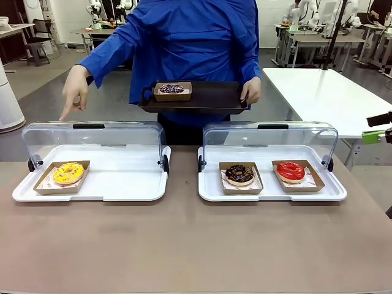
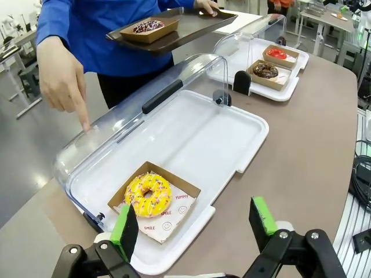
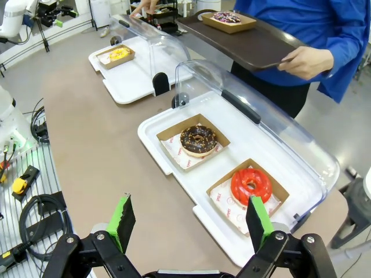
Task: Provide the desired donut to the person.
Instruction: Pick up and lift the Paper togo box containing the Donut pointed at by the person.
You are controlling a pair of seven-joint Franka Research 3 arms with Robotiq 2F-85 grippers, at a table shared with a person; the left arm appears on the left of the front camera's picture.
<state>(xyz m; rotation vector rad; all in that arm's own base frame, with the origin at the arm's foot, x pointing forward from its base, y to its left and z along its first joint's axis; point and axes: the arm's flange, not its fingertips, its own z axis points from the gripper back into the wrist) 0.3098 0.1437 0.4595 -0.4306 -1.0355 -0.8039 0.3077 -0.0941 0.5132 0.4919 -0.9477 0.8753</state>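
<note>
blue-sleeved hand (image 1: 75, 92) points down at clear lid (image 1: 92, 139).

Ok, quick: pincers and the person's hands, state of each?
Left pincer: open, empty.
Right pincer: open, empty.
One hand: points at the left cover.
Other hand: holds the tray.

The yellow donut (image 1: 68, 173) with colored sprinkles lies flat in a brown paper box (image 1: 46, 184) at the left end of the left white tray (image 1: 122, 184), in front of its pushed-back clear lid (image 1: 92, 138). The person (image 1: 196, 37) in a bright blue jacket stands just behind that white tray, and the pointing hand (image 1: 75, 92) has one finger aimed down at the top of the lid. The other hand (image 1: 251, 90) holds a dark tray (image 1: 208, 95) up high, off to the right of the white tray.
</note>
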